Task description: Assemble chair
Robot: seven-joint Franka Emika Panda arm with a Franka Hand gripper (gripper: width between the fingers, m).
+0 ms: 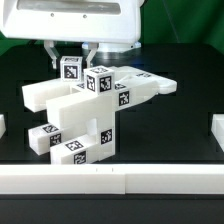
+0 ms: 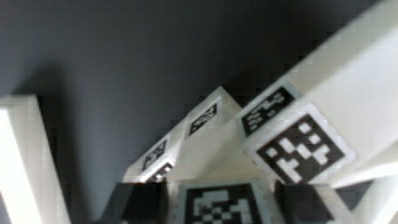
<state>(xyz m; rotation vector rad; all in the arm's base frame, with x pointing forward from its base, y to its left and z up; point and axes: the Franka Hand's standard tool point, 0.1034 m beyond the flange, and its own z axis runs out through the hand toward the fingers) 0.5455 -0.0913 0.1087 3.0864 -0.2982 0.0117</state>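
Observation:
The chair is a cluster of glossy white blocks with black-and-white tags, joined into one tilted structure in the middle of the black table. My gripper hangs from the white arm above its upper part, towards the exterior view's left. Its two dark fingers stand on either side of a small tagged block at the top of the structure and are shut on it. In the wrist view the same tagged block sits between the dark fingers, and the chair's tagged bars stretch away beyond it.
A long white rail runs along the table's front edge. White blocks stand at the exterior view's left edge and right edge. The table top is black.

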